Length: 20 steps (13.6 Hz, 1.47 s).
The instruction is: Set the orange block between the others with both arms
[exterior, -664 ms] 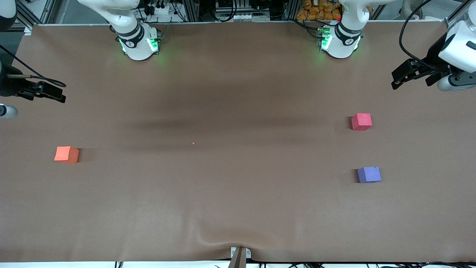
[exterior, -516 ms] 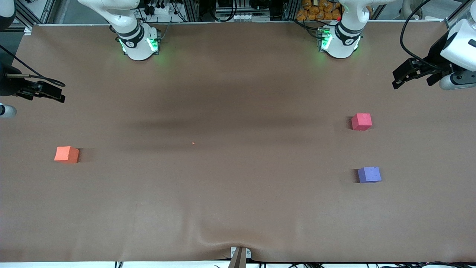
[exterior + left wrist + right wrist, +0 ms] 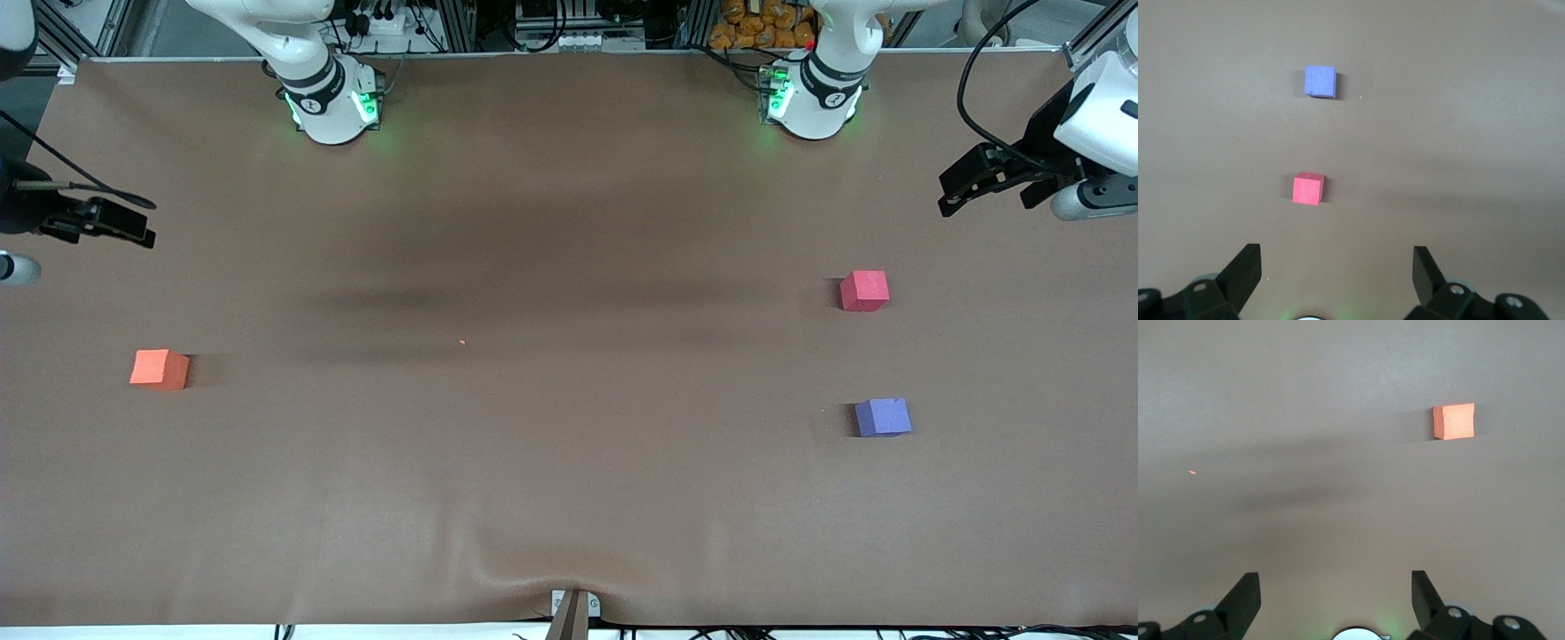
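The orange block (image 3: 160, 369) (image 3: 1453, 421) rests alone on the brown table near the right arm's end. The red-pink cube (image 3: 864, 291) (image 3: 1308, 189) and the purple-blue cube (image 3: 883, 417) (image 3: 1320, 81) sit apart near the left arm's end, the purple-blue one nearer the front camera, with a bare gap between them. My right gripper (image 3: 133, 229) (image 3: 1335, 580) hangs open and empty above the table edge at its end, short of the orange block. My left gripper (image 3: 953, 191) (image 3: 1337, 257) hangs open and empty above the table at its own end, short of the red-pink cube.
A tiny orange-red speck (image 3: 461, 342) (image 3: 1192, 472) lies mid-table. The brown cover wrinkles (image 3: 524, 569) near a metal bracket (image 3: 573, 609) at the front edge. The two arm bases (image 3: 333, 102) (image 3: 809, 98) stand along the edge farthest from the front camera.
Both arms have stayed almost still at their own ends of the table. The three cubes have not moved, and both grippers stay open.
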Available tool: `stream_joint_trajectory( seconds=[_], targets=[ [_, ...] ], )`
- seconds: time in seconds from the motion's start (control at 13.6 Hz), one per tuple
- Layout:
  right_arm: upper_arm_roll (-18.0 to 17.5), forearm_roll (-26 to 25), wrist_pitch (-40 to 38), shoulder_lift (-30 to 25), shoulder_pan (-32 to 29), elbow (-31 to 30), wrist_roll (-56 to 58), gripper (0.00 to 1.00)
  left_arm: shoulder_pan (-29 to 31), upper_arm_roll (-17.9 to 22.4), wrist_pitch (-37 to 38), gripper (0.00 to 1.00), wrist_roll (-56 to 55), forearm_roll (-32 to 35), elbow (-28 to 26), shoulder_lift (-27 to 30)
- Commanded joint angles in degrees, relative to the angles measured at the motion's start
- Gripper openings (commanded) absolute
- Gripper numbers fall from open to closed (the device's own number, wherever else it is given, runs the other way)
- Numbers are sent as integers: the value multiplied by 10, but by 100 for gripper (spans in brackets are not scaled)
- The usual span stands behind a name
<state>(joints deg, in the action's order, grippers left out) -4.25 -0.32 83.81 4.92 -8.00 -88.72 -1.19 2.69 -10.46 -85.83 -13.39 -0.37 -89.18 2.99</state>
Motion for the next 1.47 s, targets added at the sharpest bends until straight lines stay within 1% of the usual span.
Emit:
stream_joint_trajectory(
  seconds=[0.0, 0.15, 0.37, 0.52, 0.66, 0.96, 1.18, 1.4],
  targets=[
    [-2, -1, 49, 74, -58, -14, 53, 100, -1, -3, 11, 100, 0, -9, 4, -6],
    [-2, -7, 117, 146, -105, -11, 124, 100, -1, -9, 11, 100, -1, -9, 2, -5],
    [-2, -35, 236, 229, -133, -1, 218, 100, 3, -10, 11, 100, 2, -9, -5, -4],
    [-2, -49, 297, 261, -134, -2, 249, 100, 4, -10, 10, 100, 2, -9, -6, -4],
    [-2, -61, 332, 287, -142, -7, 271, 100, 4, -10, 9, 100, 2, -9, -6, -4],
    [-3, -58, 342, 323, -172, -9, 296, 100, 3, -10, 5, 100, 2, -9, -6, -5],
    [-3, -56, 352, 339, -181, -14, 303, 100, 5, -9, 7, 100, 2, -9, -7, -4],
    [-3, -52, 350, 345, -178, -15, 289, 100, 5, -6, 13, 100, 2, -9, -7, -1]
  ],
)
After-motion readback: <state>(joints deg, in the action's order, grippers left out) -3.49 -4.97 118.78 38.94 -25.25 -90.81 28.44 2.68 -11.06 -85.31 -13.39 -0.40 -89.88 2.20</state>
